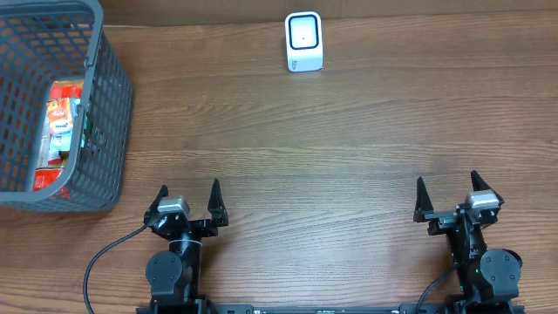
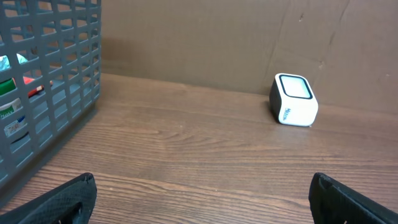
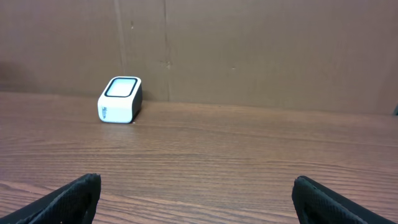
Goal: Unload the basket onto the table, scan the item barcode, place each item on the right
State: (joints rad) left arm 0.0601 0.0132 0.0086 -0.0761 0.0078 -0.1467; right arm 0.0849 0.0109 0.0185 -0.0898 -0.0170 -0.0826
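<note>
The wooden table (image 1: pixel 349 139) bears a grey basket (image 1: pixel 111 131) at left and a white scanner (image 1: pixel 304 42) at back.

Tabletop (image 1: pixel 349 148): brown wood-grain surface; grain is seen running left to right across the whole overhead view.
Basket (image 1: pixel 113 105): dark grey plastic with lattice walls; stood on the tabletop at the far left, cut off by the frame edge.
Back wall (image 3: pixel 249 50): plain brown panel; a vertical seam is noted; met by the tabletop's far edge.
</note>
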